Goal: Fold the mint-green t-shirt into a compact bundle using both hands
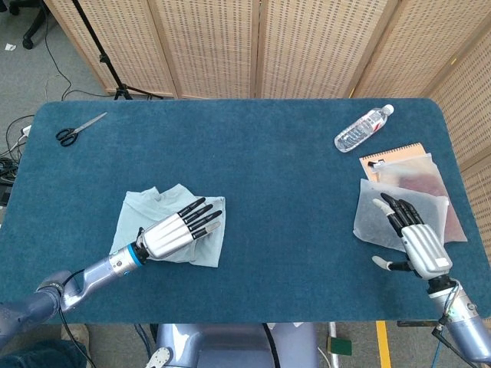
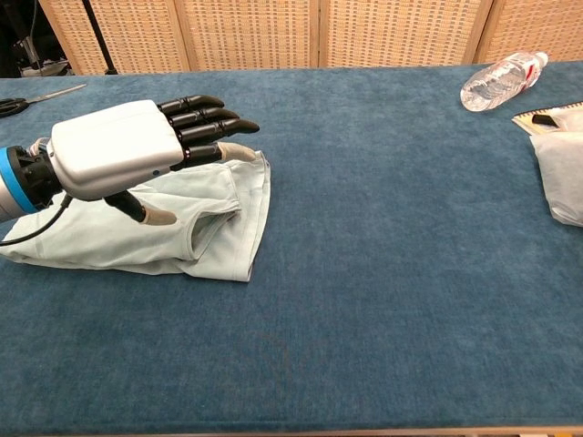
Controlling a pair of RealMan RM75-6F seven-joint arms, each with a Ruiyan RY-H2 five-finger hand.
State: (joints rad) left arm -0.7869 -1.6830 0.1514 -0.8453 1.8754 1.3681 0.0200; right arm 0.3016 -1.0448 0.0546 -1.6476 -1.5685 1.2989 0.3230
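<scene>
The mint-green t-shirt (image 1: 161,213) (image 2: 209,228) lies folded in a loose square on the blue table, left of centre. My left hand (image 1: 175,231) (image 2: 137,155) hovers flat just over it, fingers stretched out and apart, holding nothing. In the chest view the thumb hangs down toward the cloth. My right hand (image 1: 414,238) is at the table's right side, fingers spread, hovering over the near edge of a white translucent bag (image 1: 391,211). It grips nothing. The chest view does not show the right hand.
A plastic water bottle (image 1: 364,128) (image 2: 501,80) lies at the back right. An orange notebook (image 1: 399,157) sits under the translucent bags on the right. Black-handled scissors (image 1: 77,130) lie at the back left. A folding screen stands behind the table.
</scene>
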